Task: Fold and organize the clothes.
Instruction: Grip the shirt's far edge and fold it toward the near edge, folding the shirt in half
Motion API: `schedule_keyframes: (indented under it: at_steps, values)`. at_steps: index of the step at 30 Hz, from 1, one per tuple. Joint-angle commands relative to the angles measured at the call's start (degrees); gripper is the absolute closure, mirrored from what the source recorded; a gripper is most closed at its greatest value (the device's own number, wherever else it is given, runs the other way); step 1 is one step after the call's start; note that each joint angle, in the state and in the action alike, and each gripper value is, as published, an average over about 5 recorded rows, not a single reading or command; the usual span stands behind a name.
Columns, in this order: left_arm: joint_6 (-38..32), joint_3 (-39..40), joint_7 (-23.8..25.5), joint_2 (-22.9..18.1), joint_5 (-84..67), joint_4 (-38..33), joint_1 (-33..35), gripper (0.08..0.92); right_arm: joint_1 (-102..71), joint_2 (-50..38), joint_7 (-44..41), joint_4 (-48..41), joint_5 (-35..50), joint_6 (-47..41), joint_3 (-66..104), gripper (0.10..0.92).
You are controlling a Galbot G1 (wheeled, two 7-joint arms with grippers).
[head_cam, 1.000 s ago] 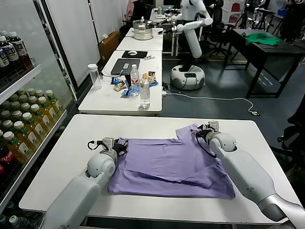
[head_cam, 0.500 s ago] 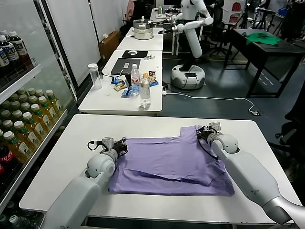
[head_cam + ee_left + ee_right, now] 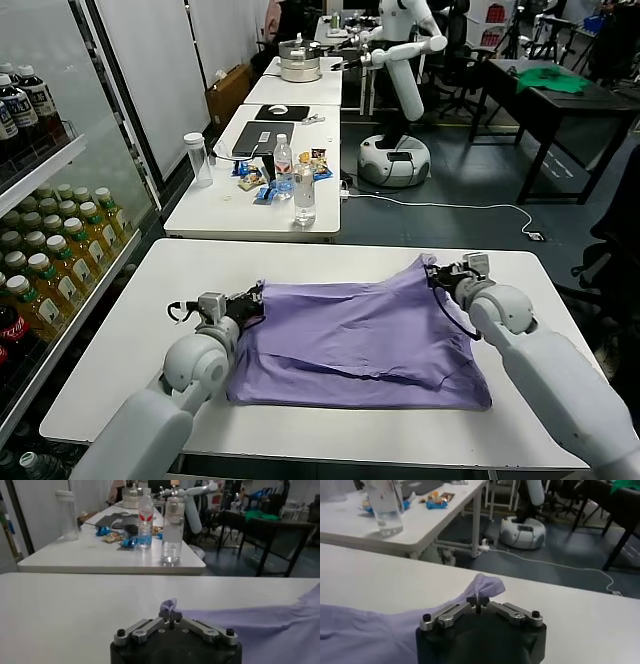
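- Left pincer [image 3: 255,301] and right pincer [image 3: 437,275] each clench a far corner of the soft lavender T-shirt [image 3: 360,335].
- Shirt lies partly folded on the white surface [image 3: 130,330]; its far edge is being lifted.

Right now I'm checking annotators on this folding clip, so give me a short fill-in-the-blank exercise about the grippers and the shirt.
1. The left gripper is shut on an edge of the light ____ thin-fabric T-shirt.
2. The right gripper pinches the shirt with its fingers ____.
3. The shirt lies on the ____ rectangular table.
4. The far table holds clear plastic ____.

Missing words: purple; shut; white; bottles
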Motion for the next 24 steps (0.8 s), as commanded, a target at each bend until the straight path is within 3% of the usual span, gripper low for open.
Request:
schedule_keyframes:
  at_steps: [1, 9, 24]
  values:
    - [0.37, -2.43, 0.36, 2.51, -0.99, -8.95, 8.87, 0.913, -16.52, -5.87, 0.18, 15.13, 0.49, 0.14, 12.47, 0.913]
    - [2.7, -3.06, 1.05, 5.21, -1.54, -8.63, 10.2, 0.913, -24.5, -5.93, 0.59, 17.45, -0.33, 0.09, 15.3, 0.913]
    - [2.83, -1.15, 2.22, 5.66, 0.99, -4.5, 7.87, 0.912, -23.12, -3.42, 0.78, 12.37, -3.74, 0.0, 10.88, 0.907]
